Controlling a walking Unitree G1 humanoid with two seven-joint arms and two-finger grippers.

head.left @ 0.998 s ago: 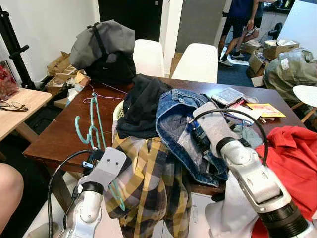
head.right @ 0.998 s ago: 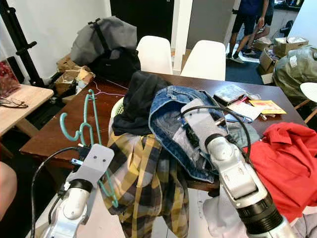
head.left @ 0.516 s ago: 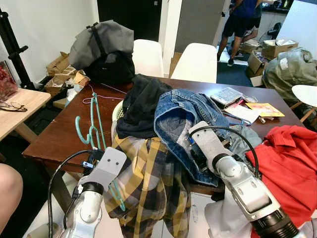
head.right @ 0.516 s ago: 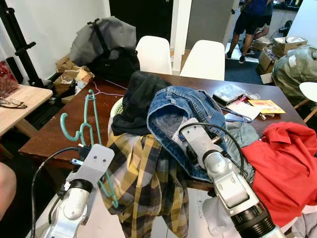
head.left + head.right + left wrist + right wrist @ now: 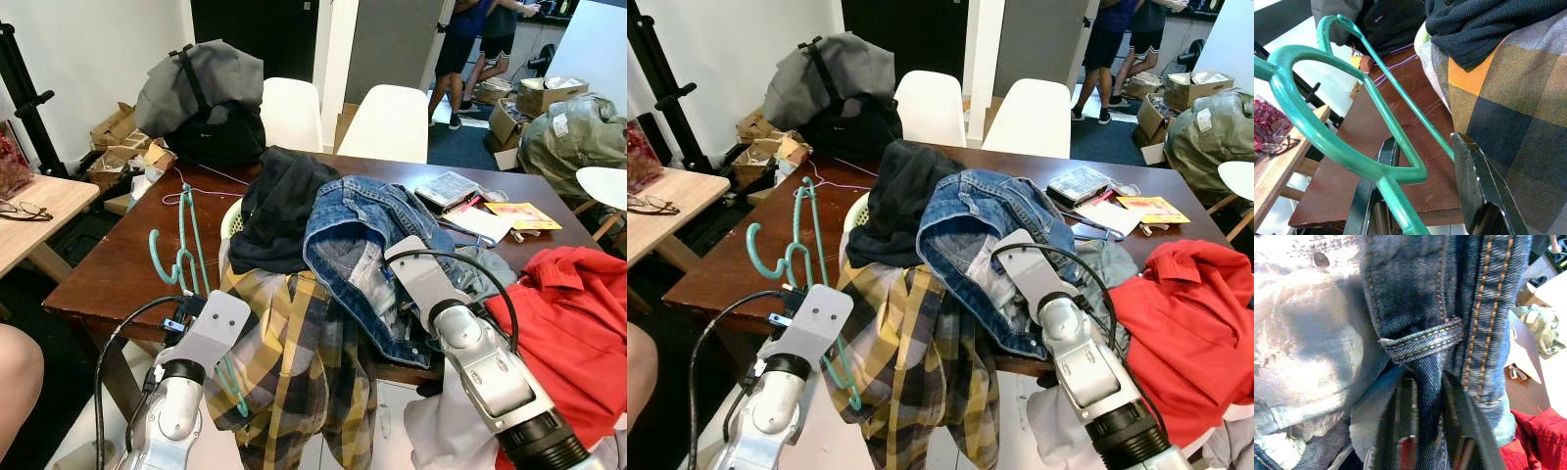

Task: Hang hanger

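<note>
A teal plastic hanger [image 5: 184, 250] stands upright over the near left edge of the brown table [image 5: 118, 274]. My left gripper [image 5: 1425, 142] is shut on its lower part, with the black fingers [image 5: 1471, 171] on either side of the bar. The right gripper [image 5: 1427, 382] is pushed into the blue jeans [image 5: 377, 211] on top of the clothes pile and is shut on a fold of denim by a belt loop. In the eye views the fingertips of both grippers are hidden behind their wrists.
A plaid shirt [image 5: 294, 362] hangs over the table's front edge, with a dark sweater [image 5: 279, 211] behind it. A red garment [image 5: 568, 313] lies at the right. A backpack [image 5: 201, 98] and white chairs [image 5: 392, 122] stand behind. People [image 5: 470, 49] stand far back.
My right arm has moved lower along the jeans, then shifted slightly right, with the denim fold in its fingers. The left arm and hanger have stayed put.
</note>
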